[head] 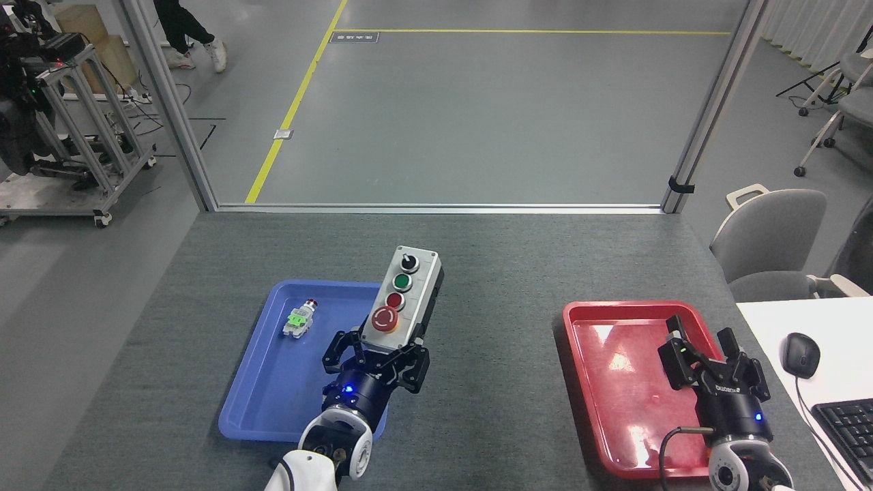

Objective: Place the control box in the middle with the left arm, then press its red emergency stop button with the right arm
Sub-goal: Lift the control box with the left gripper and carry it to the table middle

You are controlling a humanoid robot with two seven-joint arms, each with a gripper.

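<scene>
Here the left gripper [377, 356] clamps the box's [404, 300] near end above the blue tray's [273, 402] right rim, long axis running away; the right gripper [709, 358], jaws apart over the red tray [607, 382], sits well right.

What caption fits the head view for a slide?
Left gripper carries the control box over the blue tray's right rim; right gripper waits over the red tray.
</scene>
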